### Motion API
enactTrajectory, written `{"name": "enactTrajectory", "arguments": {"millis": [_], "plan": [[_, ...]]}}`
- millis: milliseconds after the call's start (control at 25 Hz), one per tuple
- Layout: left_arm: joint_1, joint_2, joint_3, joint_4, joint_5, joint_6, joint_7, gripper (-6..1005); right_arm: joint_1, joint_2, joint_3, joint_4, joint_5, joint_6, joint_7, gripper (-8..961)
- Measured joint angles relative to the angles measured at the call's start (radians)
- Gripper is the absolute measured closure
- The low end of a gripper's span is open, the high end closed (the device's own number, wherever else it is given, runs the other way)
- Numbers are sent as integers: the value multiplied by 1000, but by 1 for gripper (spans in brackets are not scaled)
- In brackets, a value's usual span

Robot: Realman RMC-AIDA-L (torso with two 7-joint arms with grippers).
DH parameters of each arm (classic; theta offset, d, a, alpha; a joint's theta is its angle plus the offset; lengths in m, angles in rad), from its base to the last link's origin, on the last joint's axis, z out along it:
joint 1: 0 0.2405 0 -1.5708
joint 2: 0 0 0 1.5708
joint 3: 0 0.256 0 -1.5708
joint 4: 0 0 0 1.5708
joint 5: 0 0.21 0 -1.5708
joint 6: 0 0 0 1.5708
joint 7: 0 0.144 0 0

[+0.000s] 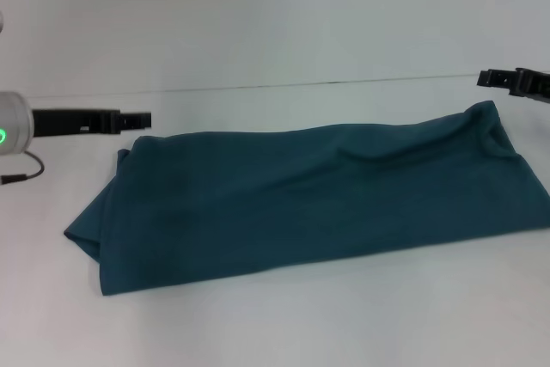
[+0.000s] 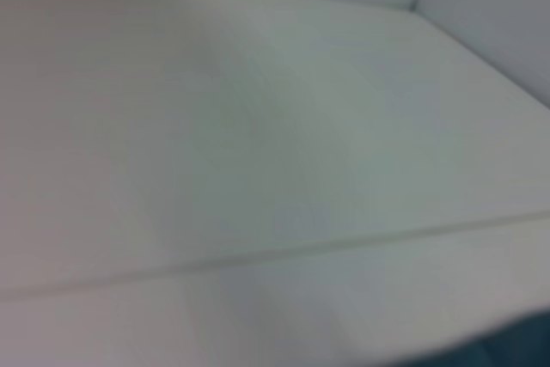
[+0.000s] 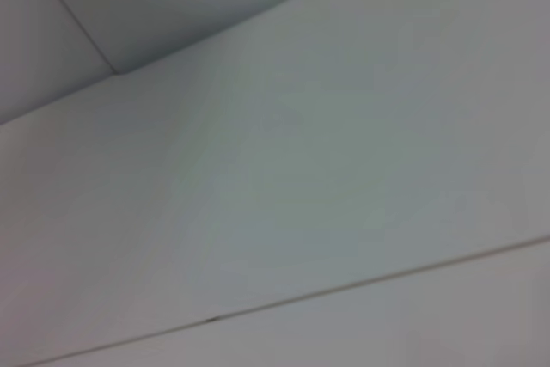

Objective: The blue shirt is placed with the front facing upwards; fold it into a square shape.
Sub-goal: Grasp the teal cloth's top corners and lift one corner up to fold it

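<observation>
The blue shirt lies on the white table as a long teal band running left to right, with plain cloth on top and no lettering showing. Its left end is bunched into layered folds, and its right end rises in a small peak. My left gripper hovers just above and beyond the shirt's far left corner, apart from the cloth. My right gripper hangs over the far right end, a little above the peak. A sliver of the shirt shows at the corner of the left wrist view.
A thin seam runs across the table top, short of the pale back wall. A cable loops by the left arm. The right wrist view shows only the white surface and the wall.
</observation>
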Motion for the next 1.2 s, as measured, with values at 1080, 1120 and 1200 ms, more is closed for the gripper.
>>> {"name": "enactTrajectory", "arguments": {"millis": [1080, 1120, 1200], "plan": [[21, -80, 91, 108, 463, 40, -364, 162, -138, 25, -5, -96, 159, -185, -118, 27], [20, -83, 90, 108, 479, 33, -371, 162, -138, 25, -5, -96, 159, -187, -117, 28], [20, -92, 91, 114, 516, 22, -387, 162, -138, 24, -5, -96, 159, -190, -115, 28]]}}
